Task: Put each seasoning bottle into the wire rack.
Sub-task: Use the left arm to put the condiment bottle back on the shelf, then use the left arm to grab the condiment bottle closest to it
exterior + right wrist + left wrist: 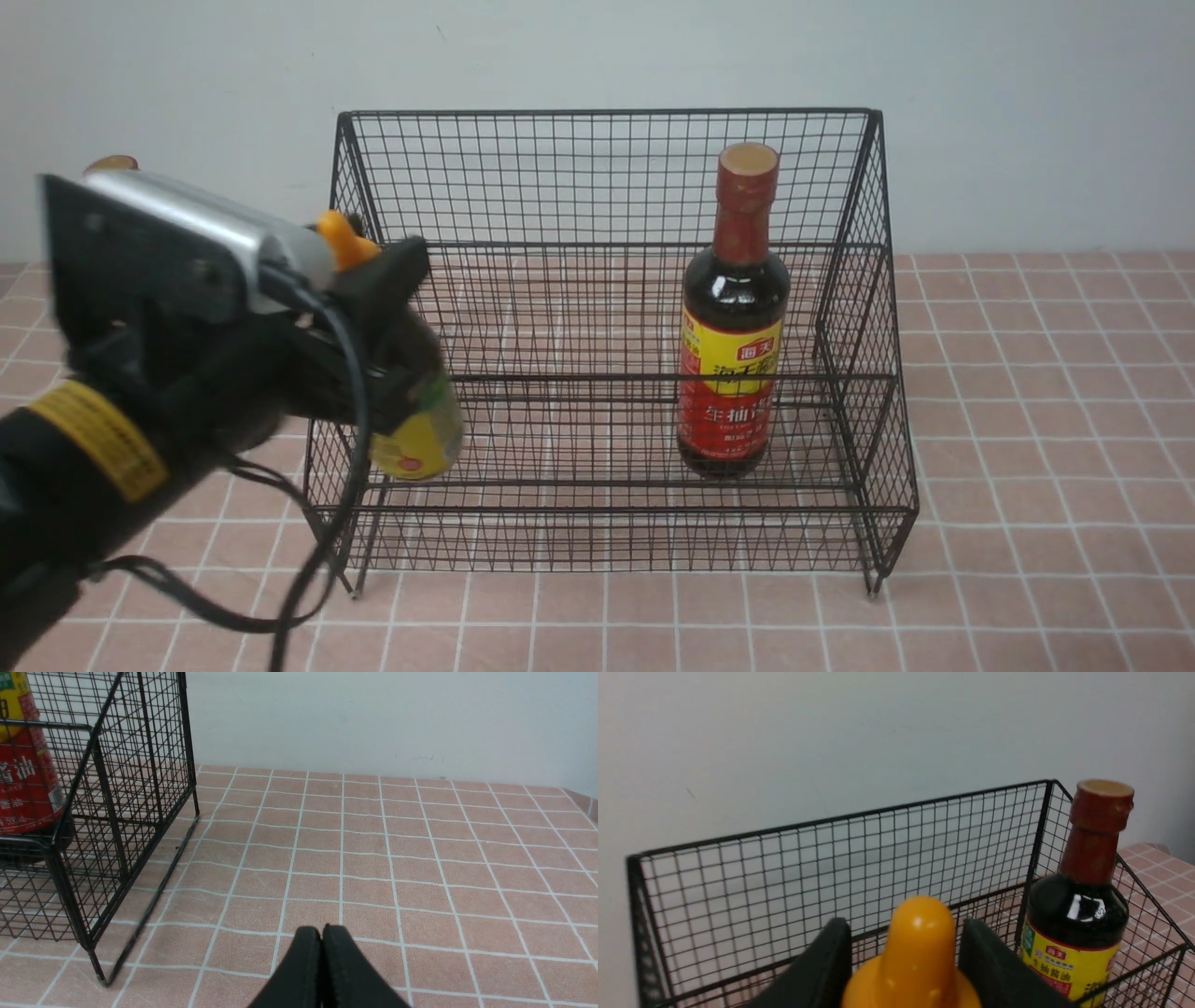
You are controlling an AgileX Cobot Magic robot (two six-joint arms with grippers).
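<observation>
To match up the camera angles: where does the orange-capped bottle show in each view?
Front view: left part, its orange cap beside the left gripper.
Left wrist view: bottom centre, between the left gripper's fingers.
Right wrist view: not in it.
Shared landmark: the black wire rack, at least partly visible in all three.

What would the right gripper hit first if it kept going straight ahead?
Probably nothing soon: ahead of the shut right gripper lies bare tiled-pattern surface, then the pale wall. Its height above the surface is unclear.

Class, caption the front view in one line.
Left gripper holds the orange-capped bottle at the wire rack.
</observation>
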